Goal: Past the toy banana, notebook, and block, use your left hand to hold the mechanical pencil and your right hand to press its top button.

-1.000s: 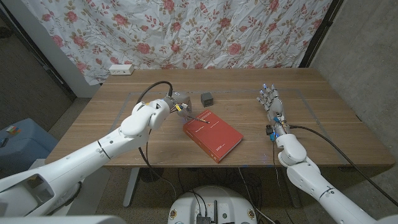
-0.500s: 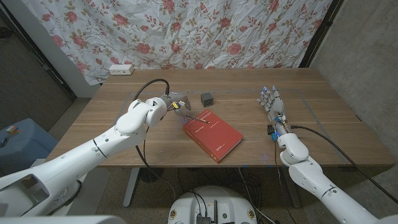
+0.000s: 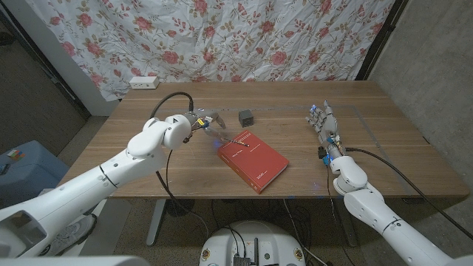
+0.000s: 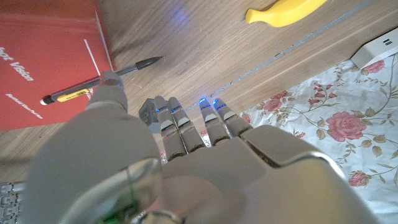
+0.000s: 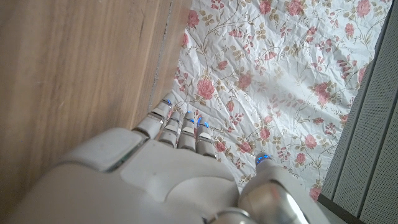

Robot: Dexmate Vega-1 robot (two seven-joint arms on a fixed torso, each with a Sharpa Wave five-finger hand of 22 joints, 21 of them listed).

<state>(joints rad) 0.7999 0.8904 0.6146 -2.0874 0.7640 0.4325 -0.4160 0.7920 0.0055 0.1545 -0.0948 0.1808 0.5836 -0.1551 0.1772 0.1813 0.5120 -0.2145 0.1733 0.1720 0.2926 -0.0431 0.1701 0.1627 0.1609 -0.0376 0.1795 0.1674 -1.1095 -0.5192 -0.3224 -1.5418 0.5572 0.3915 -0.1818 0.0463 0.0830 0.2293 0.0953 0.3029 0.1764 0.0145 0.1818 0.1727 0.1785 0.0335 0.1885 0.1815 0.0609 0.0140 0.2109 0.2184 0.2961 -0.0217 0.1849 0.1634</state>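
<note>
Left hand (image 3: 203, 120) hovers over the table (image 3: 148, 159) just left of the red notebook (image 3: 253, 159), fingers apart, holding nothing; in the left wrist view the same hand (image 4: 180, 155) shows from behind, fingers (image 4: 214, 121) stretched over the wood, thumb tip just beside the pencil's shaft, contact cannot be told. Mechanical pencil (image 4: 93, 79), dark with a yellow label, lies partly on the notebook's (image 4: 43, 68) corner, pointed end sticking out onto bare table. Head view shows the pencil only as a thin line at the notebook's far left corner. Toy banana (image 4: 283, 12) lies on the wood past the fingers, well apart from the pencil. Dark grey block (image 3: 246, 116) sits behind the notebook, near the left hand. A white power strip (image 3: 143, 82) lies at the far left table edge, by the floral cloth (image 3: 244, 37). Right hand (image 3: 325, 122) at the table's right side, well apart from everything, fingers straight and side by side, gripping nothing; right wrist view shows its (image 5: 155, 174) fingers pointing toward the cloth.
</note>
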